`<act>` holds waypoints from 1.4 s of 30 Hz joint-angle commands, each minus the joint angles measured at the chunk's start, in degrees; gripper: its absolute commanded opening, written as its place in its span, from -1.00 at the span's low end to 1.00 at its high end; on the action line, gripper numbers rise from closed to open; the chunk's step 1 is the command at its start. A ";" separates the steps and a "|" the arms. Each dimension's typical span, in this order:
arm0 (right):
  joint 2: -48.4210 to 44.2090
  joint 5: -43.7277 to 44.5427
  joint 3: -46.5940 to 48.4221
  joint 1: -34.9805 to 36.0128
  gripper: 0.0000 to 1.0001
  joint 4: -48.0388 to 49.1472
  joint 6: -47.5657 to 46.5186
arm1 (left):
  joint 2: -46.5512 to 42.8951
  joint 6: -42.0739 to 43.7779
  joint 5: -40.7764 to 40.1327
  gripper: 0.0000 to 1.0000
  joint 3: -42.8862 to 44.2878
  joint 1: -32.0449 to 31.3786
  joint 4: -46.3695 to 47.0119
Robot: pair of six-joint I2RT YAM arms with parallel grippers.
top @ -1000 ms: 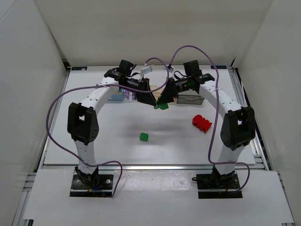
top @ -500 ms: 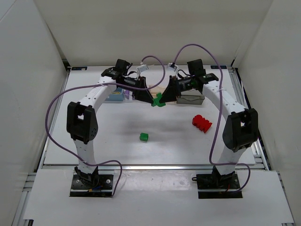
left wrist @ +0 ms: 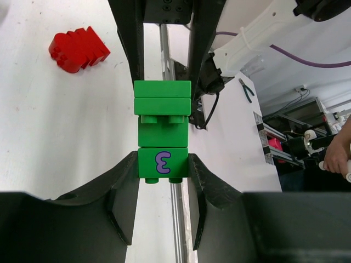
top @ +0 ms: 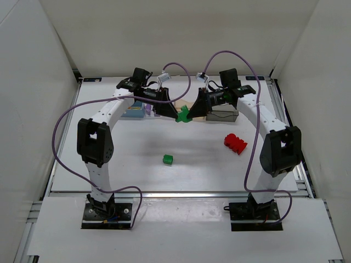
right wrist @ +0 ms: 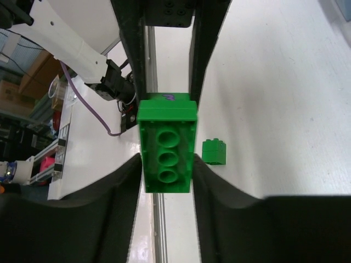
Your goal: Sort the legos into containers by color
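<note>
1. From above, the green bricks (top: 184, 114) are held off the worktop (top: 126, 164), over its far middle. They are caught between the left gripper (top: 177, 116) and the right gripper (top: 191, 113). A second ago the right gripper was wider open and only close by. Now it has been closed on the bricks, and the bricks have been moved a little toward the far edge. A small green brick (top: 168, 159) is left lying in the middle of the worktop. The red bricks (top: 235, 143) are left nearer the right edge. A blue box (top: 130, 112) and a grey box (top: 222, 114) are seen near the far edge. What is inside them cannot be told.

2. From the left wrist, the left gripper is seen shut tight on the near end of the green bricks, on the brick with a purple mark (left wrist: 162, 163). The other end is pinched by the right gripper.

3. From the right wrist, the right gripper is seen pressed on both sides of its end of the green bricks. The small green brick is seen on the worktop below.

4. So the green bricks are now held from both ends. They are likely being passed across or pulled apart. No green piece can be seen put away yet.
</note>
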 commanded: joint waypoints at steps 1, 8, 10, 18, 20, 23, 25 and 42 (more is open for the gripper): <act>-1.28 -3.16 0.59 0.01 -0.16 1.96 -0.21 | -1.39 0.42 1.67 -0.56 1.11 -0.29 1.19; -1.01 -4.31 0.07 0.01 -0.79 2.84 0.05 | -2.10 0.68 1.58 -0.56 0.76 -0.29 1.10; -1.19 -4.39 -0.11 0.01 -0.95 2.84 -0.03 | -2.19 0.86 1.49 -0.56 0.33 -0.38 0.75; -2.33 -4.66 -1.16 -1.92 -1.00 2.49 -0.21 | -3.85 6.13 0.88 -0.57 -1.70 0.15 -3.73; -2.68 -4.75 -1.69 -2.97 -1.00 2.40 -0.30 | -4.20 7.88 0.79 -0.57 -2.57 0.76 -6.01; -3.47 -4.84 -2.22 -4.38 -1.00 2.23 -0.56 | -4.91 11.39 0.17 -0.58 -3.45 1.64 -9.70; -4.09 -4.92 -2.40 -5.44 -1.00 2.14 -0.56 | -5.17 13.33 -0.27 -0.57 -3.63 2.34 -12.68; -12.08 3.24 -7.40 -14.05 -1.00 -5.24 -7.24 | -2.37 -11.79 -39.35 -0.71 -4.80 -1.34 19.29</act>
